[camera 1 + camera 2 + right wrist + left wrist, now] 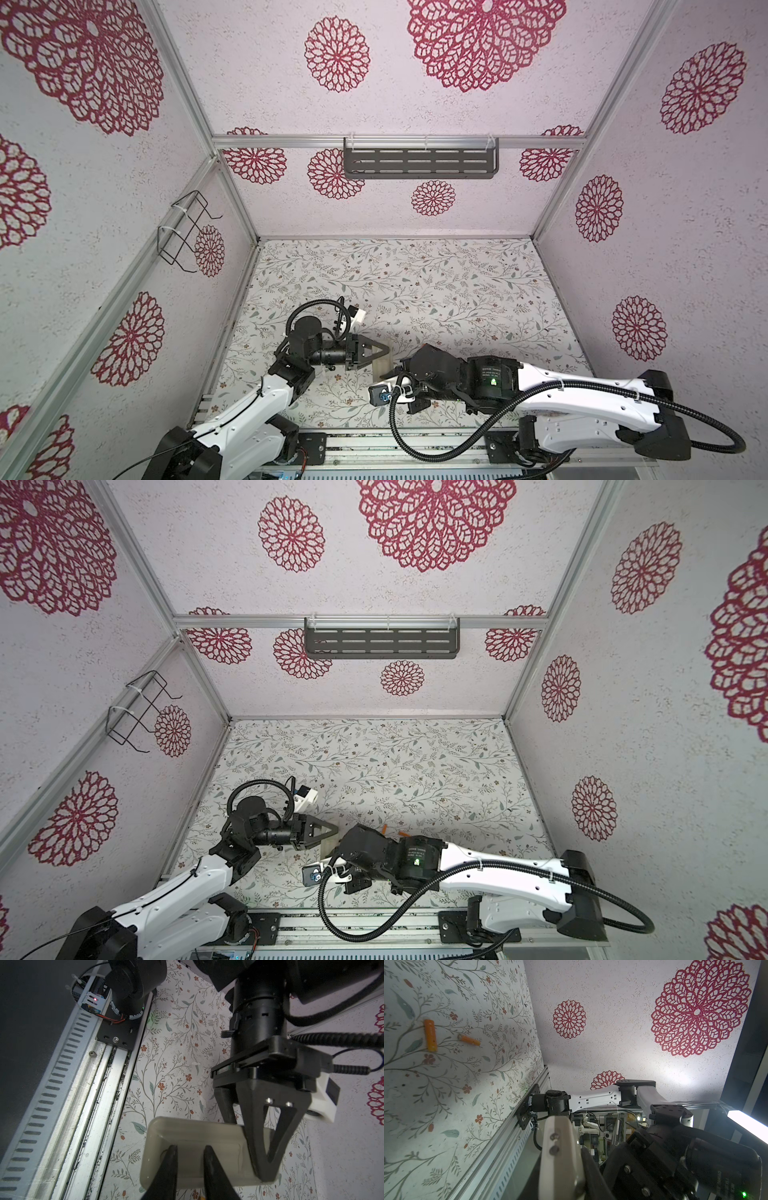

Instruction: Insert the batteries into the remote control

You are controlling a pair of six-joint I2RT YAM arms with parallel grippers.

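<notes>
Smooth, matt beige plastic remote control (191,1135)

Right arm (498,866) mostly hides batteries (403,834) from above.

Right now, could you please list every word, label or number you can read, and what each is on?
Nothing reads clearly.
White print on the right arm's black joint: too small.
Print on the black housing, left wrist view: blurred.
Batteries, remote control: none legible.

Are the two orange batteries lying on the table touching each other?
Apart. The left wrist view shows one battery and the other battery lying on the table, with a clear strip of floral surface between them.
</notes>
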